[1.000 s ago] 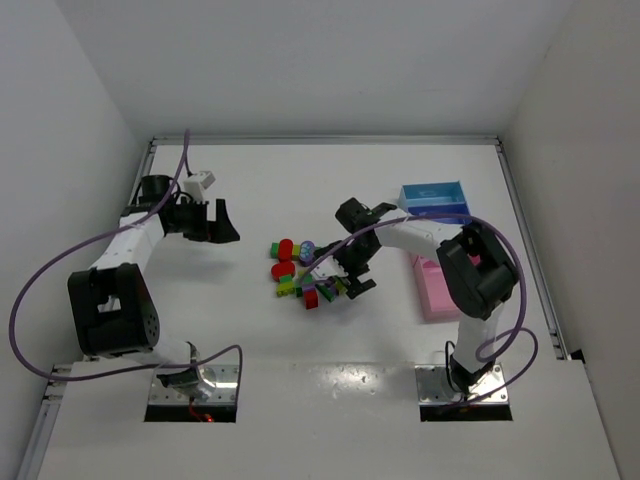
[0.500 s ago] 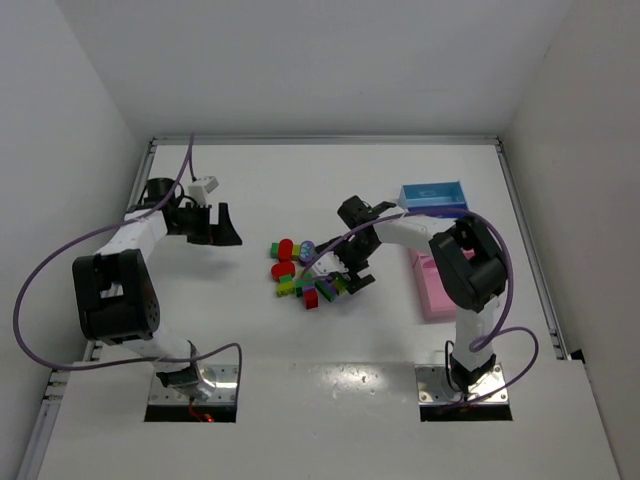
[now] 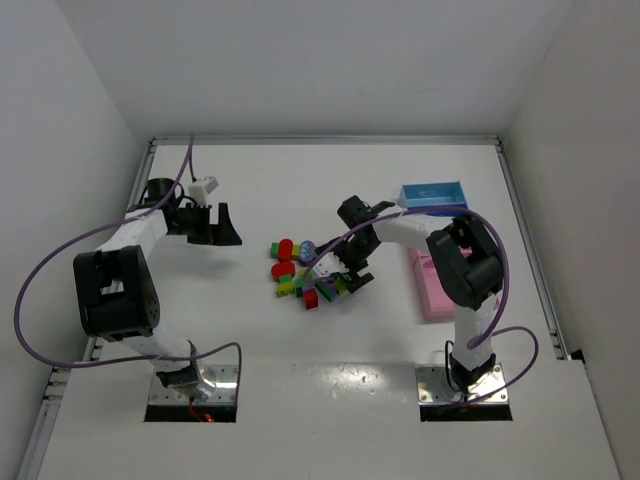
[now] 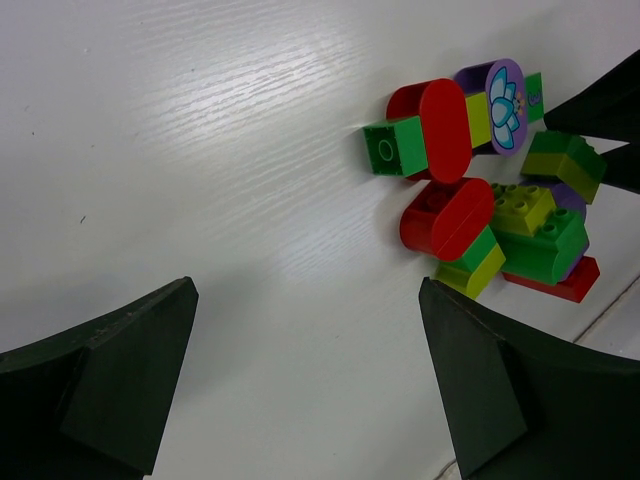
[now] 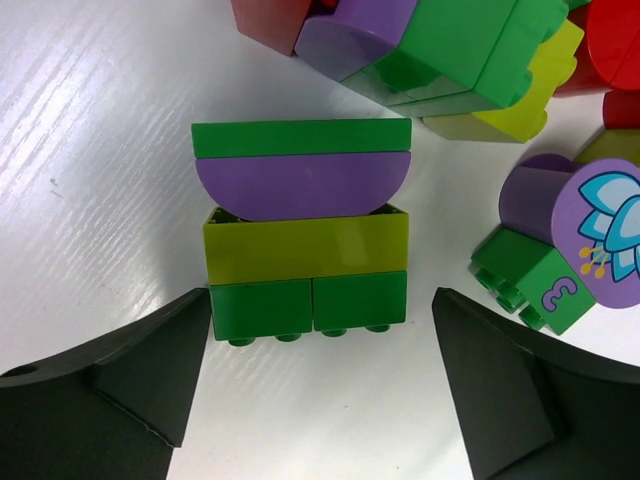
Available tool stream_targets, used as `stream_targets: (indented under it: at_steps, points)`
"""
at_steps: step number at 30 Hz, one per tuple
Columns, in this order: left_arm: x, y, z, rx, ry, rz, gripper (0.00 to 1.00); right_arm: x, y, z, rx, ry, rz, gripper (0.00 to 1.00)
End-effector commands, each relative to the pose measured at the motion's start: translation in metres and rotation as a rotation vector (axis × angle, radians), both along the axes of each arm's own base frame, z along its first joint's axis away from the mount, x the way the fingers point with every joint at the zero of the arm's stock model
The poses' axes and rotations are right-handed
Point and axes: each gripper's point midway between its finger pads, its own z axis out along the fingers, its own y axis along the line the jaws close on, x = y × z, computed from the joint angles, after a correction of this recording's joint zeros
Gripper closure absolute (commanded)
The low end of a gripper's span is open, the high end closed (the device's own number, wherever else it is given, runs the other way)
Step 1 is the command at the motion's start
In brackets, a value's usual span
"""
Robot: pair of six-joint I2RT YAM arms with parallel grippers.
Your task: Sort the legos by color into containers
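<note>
- Legos (image 3: 303, 272) lie in one tight heap at mid-counter. They are glossy moulded plastic, some square and studded, some with rounded ends.
- Under the right wrist camera sits a joined stack (image 5: 300, 225): a thin green plate, a purple half-round, a yellow-green block, then two green studded bricks side by side.
- Just beside it is a purple cylinder (image 5: 585, 235) with a printed blue flower face, set on a green brick.
- Two smooth red oval pieces (image 4: 445, 130) lie on the heap's left side, with a green cube (image 4: 396, 147) touching one.
- The right gripper (image 3: 345, 280) hangs over the heap's right edge, its jaws spread to either side of the stack, not clamped on it.
- The left gripper (image 3: 222, 228) is well left of the heap, jaws released and empty.
- The counter (image 4: 200, 150) is white with a fine wood grain.
- A blue tray (image 3: 433, 198) and a pink tray (image 3: 437, 290), both shallow rectangles, stand to the right, apart from the heap.
</note>
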Motion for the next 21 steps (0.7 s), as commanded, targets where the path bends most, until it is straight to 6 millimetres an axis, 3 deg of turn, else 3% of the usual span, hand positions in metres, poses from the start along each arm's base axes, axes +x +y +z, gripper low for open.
stream_targets:
  at_steps: [1, 5, 17, 20, 21]
  points:
    - [0.015, 0.004, 0.014, 0.000, -0.073, -0.012, 0.00, -0.002, 0.004, 0.003, 0.046, -0.036, 0.067, 0.10]
    - [0.015, 0.004, 0.011, -0.002, -0.064, -0.012, 0.00, -0.007, 0.000, 0.001, 0.042, -0.032, 0.076, 0.16]
    - [0.012, 0.004, 0.005, -0.006, -0.046, -0.011, 0.00, -0.022, -0.003, -0.005, 0.017, -0.008, 0.100, 0.11]
    - [0.010, 0.004, 0.002, -0.004, -0.042, -0.017, 0.00, -0.022, -0.003, -0.005, 0.017, -0.008, 0.100, 0.19]
    - [0.010, 0.004, 0.002, -0.004, -0.042, -0.018, 0.00, -0.022, -0.003, -0.005, 0.017, -0.008, 0.100, 0.26]
